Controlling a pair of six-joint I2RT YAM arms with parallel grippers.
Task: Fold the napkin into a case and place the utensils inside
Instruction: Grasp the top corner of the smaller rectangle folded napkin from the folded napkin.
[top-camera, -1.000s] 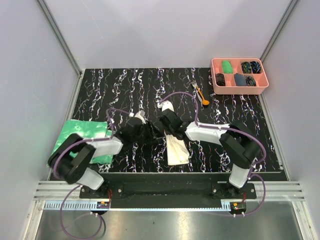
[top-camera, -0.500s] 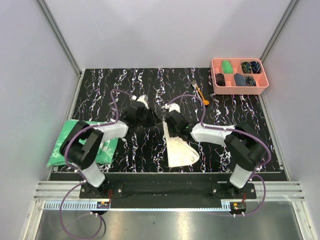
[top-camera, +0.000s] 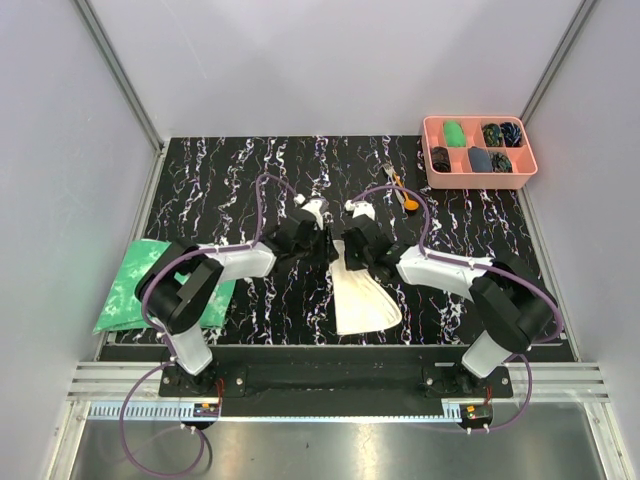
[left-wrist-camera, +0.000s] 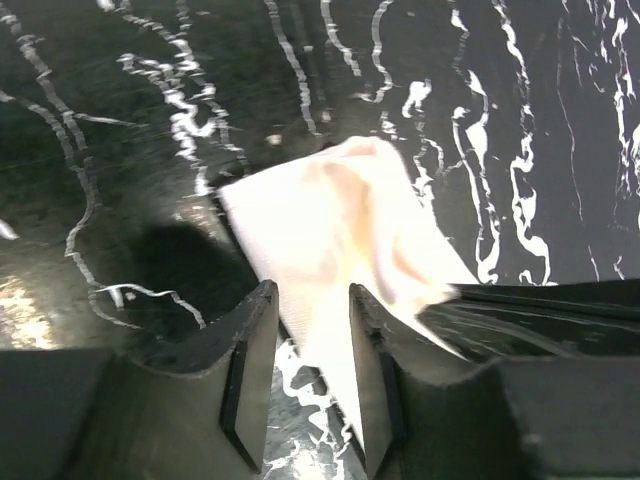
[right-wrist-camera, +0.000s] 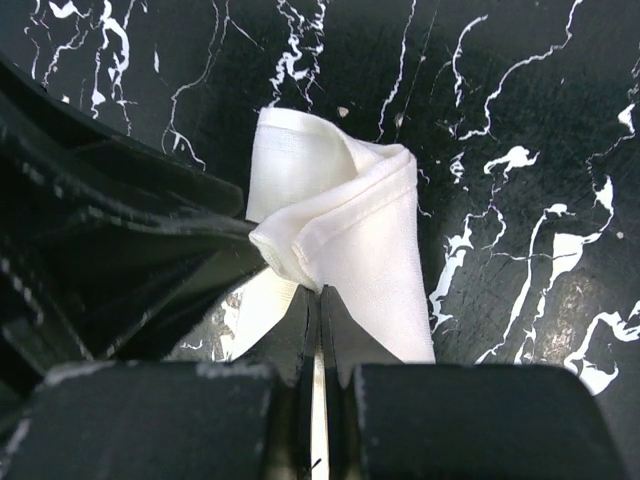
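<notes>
The cream-white napkin (top-camera: 365, 300) lies fanned out at the table's front centre, its narrow far end bunched and lifted. My right gripper (top-camera: 344, 251) is shut on that far end; in the right wrist view its jaws (right-wrist-camera: 320, 291) pinch a folded hem of the napkin (right-wrist-camera: 350, 215). My left gripper (top-camera: 321, 242) stands just left of it, jaws apart. In the left wrist view a corner of the napkin (left-wrist-camera: 335, 215) runs down into the gap (left-wrist-camera: 310, 294) along the right finger (left-wrist-camera: 368, 370), with bare table beside it. The utensils (top-camera: 401, 189), orange-handled, lie at the back right.
A pink compartment tray (top-camera: 431, 150) with dark and green items stands at the back right corner. A green-and-white mottled cloth (top-camera: 130, 285) lies at the left edge beside the left arm's base. The two grippers are nearly touching over the black marbled table (top-camera: 240, 170).
The left gripper has swung right and farther back to the napkin's far end and narrowed. The right gripper has moved slightly right, and the napkin has spread into a wider fan.
</notes>
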